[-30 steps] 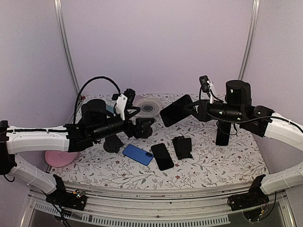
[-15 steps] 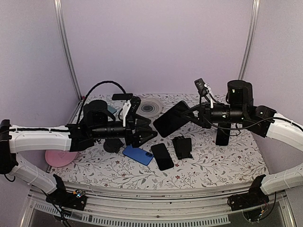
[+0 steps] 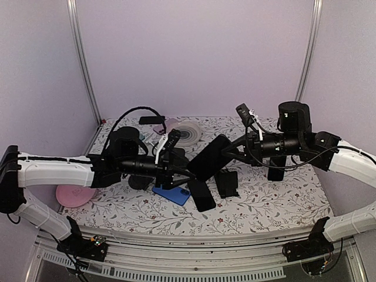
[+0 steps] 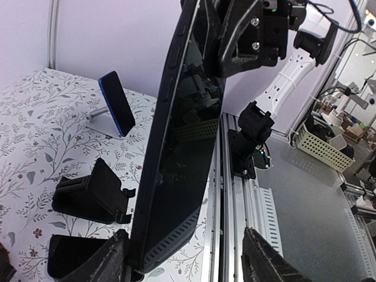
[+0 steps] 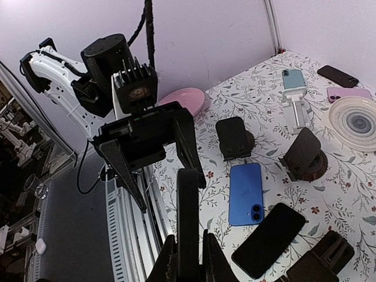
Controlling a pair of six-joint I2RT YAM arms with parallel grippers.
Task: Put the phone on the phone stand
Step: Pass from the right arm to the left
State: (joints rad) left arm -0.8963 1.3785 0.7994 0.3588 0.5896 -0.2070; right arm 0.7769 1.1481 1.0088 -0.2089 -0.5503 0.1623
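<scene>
My right fingers (image 3: 235,150): clamped on one end of the black phone (image 3: 208,157), holding it tilted in the air above the table (image 3: 264,205). My left fingers (image 3: 178,155): spread wide astride its other end, gripping nothing. Phone stand (image 3: 227,182): on the table, just below the phone.
</scene>
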